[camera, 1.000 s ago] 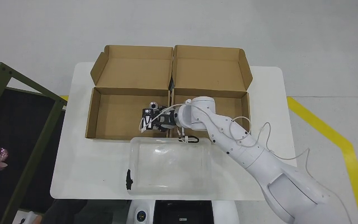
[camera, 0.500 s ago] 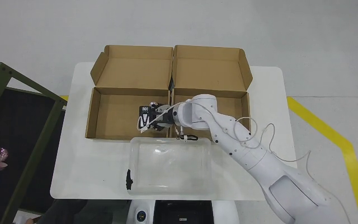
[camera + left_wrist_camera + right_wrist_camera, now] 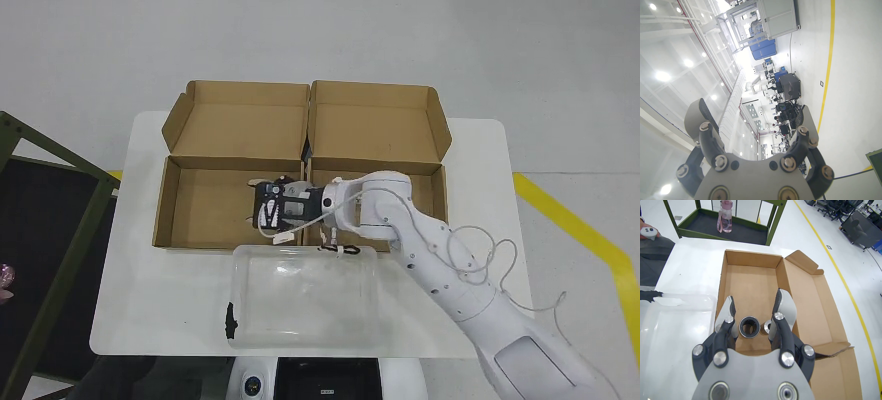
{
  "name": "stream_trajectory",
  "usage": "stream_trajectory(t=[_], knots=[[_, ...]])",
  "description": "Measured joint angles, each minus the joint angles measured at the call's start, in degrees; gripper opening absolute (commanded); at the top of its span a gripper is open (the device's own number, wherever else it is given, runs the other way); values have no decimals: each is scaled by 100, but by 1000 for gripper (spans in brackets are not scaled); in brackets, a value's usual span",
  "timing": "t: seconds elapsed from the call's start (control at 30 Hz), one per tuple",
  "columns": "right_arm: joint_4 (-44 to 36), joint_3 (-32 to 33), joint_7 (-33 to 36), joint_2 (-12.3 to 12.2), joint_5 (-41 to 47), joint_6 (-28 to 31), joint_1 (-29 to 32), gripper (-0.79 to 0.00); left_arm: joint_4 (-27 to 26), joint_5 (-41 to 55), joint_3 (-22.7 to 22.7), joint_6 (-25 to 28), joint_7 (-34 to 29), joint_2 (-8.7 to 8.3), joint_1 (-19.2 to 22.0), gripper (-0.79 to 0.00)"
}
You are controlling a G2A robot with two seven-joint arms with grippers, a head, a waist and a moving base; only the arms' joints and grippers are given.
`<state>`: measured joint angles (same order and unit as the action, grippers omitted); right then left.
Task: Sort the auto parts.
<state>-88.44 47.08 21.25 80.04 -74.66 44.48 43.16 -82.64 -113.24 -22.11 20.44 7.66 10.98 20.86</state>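
My right gripper (image 3: 755, 296) is open above the near right end of the left cardboard box (image 3: 751, 283). Below its spread fingers, a black-and-steel bearing ring (image 3: 749, 326) lies on the box floor. A small metal bushing (image 3: 766, 327) rests beside the ring, partly behind one finger. In the top view the right gripper (image 3: 262, 208) hangs over that same left box (image 3: 200, 205), near the wall it shares with the right box (image 3: 420, 185). My left gripper (image 3: 753, 106) is open, holds nothing and points up into the room.
A clear plastic bin (image 3: 300, 300) sits on the white table (image 3: 140, 280) in front of both boxes, with a small black piece (image 3: 230, 322) at its left corner. Both box lids lie folded back. A green rack (image 3: 724, 234) holding a pink bottle stands beside the table.
The right arm's elbow has swung to the right and its wrist has turned. The gripper has stayed over the right end of the left box.
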Motion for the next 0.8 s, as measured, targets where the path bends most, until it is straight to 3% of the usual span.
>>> stream_trajectory(t=[0.43,0.8], knots=[[-1654,1502,-175,-505,-390,413,1680,-259,0,0,0,0,0,0,0,0],[-2352,3030,-1125,-839,-958,303,3309,-240,0,0,0,0,0,0,0,0]])
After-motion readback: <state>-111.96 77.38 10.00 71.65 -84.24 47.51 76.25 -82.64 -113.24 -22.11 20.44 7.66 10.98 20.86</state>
